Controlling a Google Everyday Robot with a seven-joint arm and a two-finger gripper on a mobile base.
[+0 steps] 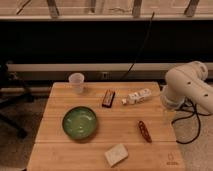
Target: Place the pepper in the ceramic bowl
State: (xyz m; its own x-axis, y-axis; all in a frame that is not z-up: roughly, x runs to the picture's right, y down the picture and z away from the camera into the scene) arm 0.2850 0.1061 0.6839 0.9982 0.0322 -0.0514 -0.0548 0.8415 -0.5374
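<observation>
The pepper [144,131], a slim dark red-brown chili, lies on the wooden table [60,150] at the right, toward the front. The green ceramic bowl [79,122] sits left of centre and looks empty. My gripper [168,117] hangs below the white arm [187,89] at the table's right edge. It is to the right of the pepper, a little behind it, and apart from it. The bowl is far to the gripper's left.
A translucent white cup [76,82] stands at the back left. A dark rectangular bar [108,98] and a white bottle [137,96] on its side lie at the back middle. A pale block [116,154] lies near the front edge. Black cables hang right of the table.
</observation>
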